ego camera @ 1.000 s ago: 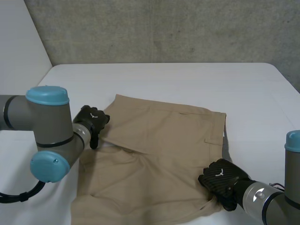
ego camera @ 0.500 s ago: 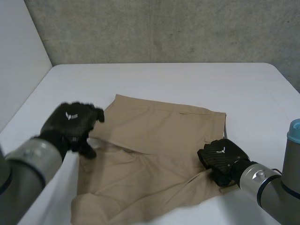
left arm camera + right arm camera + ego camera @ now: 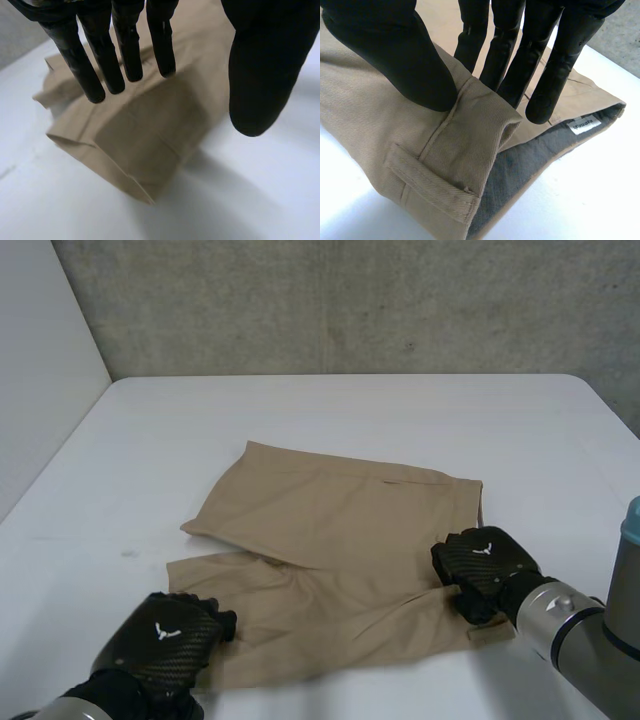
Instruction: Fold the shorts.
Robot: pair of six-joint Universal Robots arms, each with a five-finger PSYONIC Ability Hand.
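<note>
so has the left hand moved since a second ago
Yes. The left hand has pulled back from the far leg hem of the shorts, away from the concrete wall, to their near corner.

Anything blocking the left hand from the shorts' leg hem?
Nothing visible. The left hand is right over the shorts at the leg hem, fingers straight, white table beside it. The right hand pinches the waistband.

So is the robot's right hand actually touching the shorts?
Touching. In the right wrist view the right hand pinches the shorts at the raised waistband, thumb on top and fingers behind the fold.
</note>
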